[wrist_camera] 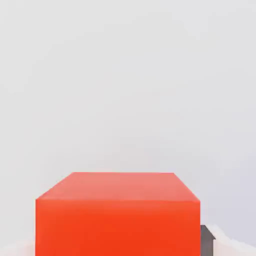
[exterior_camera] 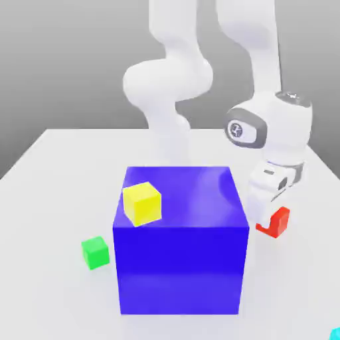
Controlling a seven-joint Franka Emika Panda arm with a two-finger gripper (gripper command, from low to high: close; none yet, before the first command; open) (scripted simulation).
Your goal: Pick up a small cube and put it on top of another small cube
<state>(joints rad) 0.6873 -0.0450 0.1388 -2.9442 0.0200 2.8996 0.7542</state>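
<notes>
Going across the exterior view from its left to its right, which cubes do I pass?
Small green cube → small yellow cube sitting on the big blue cube → small red cube below the end effector → cyan cube, cut off at the corner.

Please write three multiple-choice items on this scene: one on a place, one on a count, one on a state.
1. Where does the yellow cube sit?
A. on the big blue cube
B. on the table beside the green cube
C. in the gripper

2. How many cubes smaller than the big blue cube are in the exterior view?
A. two
B. three
C. four

3. What is at the gripper?
A. nothing
B. the red cube
C. the green cube

Answers:
1 A: it rests on the blue cube's top face.
2 C: yellow, green, red, and the cyan cube at the picture's edge.
3 B: the red cube is right below the hand, and the hand view shows it close up.
</notes>
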